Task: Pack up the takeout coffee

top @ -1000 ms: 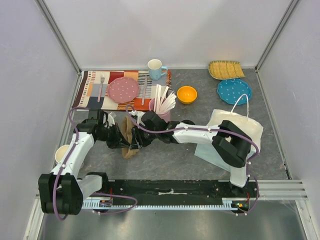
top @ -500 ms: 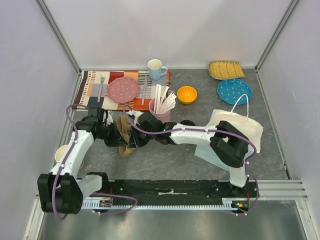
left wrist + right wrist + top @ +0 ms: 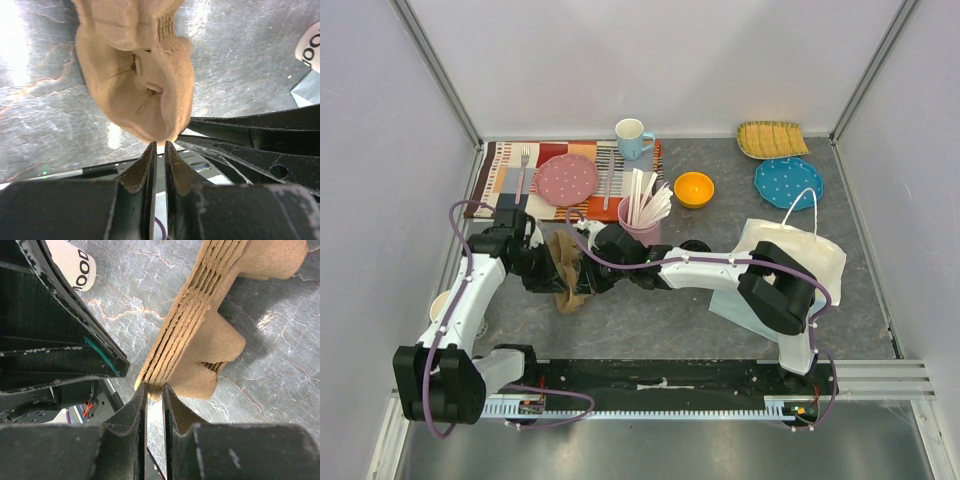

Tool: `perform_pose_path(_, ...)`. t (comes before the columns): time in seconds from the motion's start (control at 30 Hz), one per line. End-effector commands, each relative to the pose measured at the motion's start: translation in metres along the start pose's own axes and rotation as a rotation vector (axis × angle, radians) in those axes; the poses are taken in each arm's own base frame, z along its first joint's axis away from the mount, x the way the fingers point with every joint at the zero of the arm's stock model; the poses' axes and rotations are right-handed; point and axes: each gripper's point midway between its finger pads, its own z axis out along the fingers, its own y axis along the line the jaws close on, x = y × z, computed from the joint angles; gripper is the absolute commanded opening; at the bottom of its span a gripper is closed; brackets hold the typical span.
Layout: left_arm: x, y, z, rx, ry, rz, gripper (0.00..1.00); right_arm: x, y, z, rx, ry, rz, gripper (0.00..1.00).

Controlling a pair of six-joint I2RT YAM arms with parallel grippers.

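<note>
Takeout coffee cup [image 3: 439, 303] is seen at the scene's left edge, partly hidden by the left arm [image 3: 470, 298]; its lid cannot be made out. To its right, a brown pulp carrier [image 3: 564, 268] is clamped at its layered edge by the right gripper [image 3: 154, 392]. The left gripper [image 3: 160, 150] is nearly closed, apparently nipping the rim.
</note>
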Motion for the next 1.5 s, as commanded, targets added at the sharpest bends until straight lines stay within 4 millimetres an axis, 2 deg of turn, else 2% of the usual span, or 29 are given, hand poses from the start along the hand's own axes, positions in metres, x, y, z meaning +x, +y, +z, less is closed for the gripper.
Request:
perform_pose_path(0.0,-0.005,0.010,-0.011,-0.076,-0.009,0.063,0.15,0.058,-0.084,0.005,0.287,0.147,0.009,0.00)
perform_pose_path(0.1,-0.005,0.014,-0.007,-0.086,-0.005,0.070,0.15,0.057,-0.083,0.005,0.285,0.144,0.005,0.00)
perform_pose_path(0.13,-0.006,0.010,-0.007,-0.066,-0.006,0.073,0.15,0.056,-0.082,0.005,0.281,0.145,0.005,0.00)
perform_pose_path(0.17,-0.003,-0.004,-0.008,0.014,0.006,0.077,0.16,0.056,-0.083,0.004,0.282,0.144,0.008,0.00)
perform_pose_path(0.23,-0.006,-0.026,-0.013,0.126,-0.011,0.100,0.26,0.055,-0.082,0.004,0.278,0.143,0.005,0.00)
perform_pose_path(0.27,-0.004,-0.036,-0.016,0.178,-0.007,0.114,0.35,0.056,-0.081,0.004,0.276,0.146,0.004,0.00)
perform_pose_path(0.33,-0.006,-0.041,-0.017,0.195,-0.028,0.158,0.41,0.055,-0.080,0.005,0.271,0.144,0.004,0.00)
perform_pose_path(0.47,-0.013,-0.025,-0.004,0.127,-0.068,0.183,0.44,0.053,-0.078,0.006,0.265,0.142,0.009,0.00)
perform_pose_path(0.6,-0.013,-0.018,0.010,0.092,-0.023,0.124,0.36,0.052,-0.077,0.005,0.258,0.141,0.006,0.00)
perform_pose_path(0.77,-0.015,-0.005,0.017,0.014,-0.014,0.071,0.22,0.052,-0.076,0.003,0.257,0.139,0.004,0.00)
perform_pose_path(0.83,-0.012,0.002,0.018,-0.025,-0.005,0.050,0.21,0.051,-0.074,0.003,0.251,0.135,0.001,0.00)
perform_pose_path(0.97,-0.010,0.021,0.016,-0.134,-0.006,0.006,0.19,0.052,-0.074,0.002,0.252,0.137,0.001,0.00)
perform_pose_path(1.03,-0.015,0.020,0.012,-0.136,-0.029,0.011,0.19,0.052,-0.074,0.002,0.249,0.136,0.000,0.00)
perform_pose_path(1.13,-0.022,0.006,0.009,-0.072,-0.049,0.045,0.23,0.054,-0.074,0.001,0.244,0.140,-0.003,0.00)
perform_pose_path(1.2,-0.029,0.007,0.005,-0.097,-0.068,0.050,0.23,0.054,-0.074,0.001,0.246,0.140,-0.003,0.00)
perform_pose_path(1.47,-0.031,0.023,-0.007,-0.193,-0.069,0.058,0.21,0.056,-0.076,0.002,0.247,0.144,-0.002,0.00)
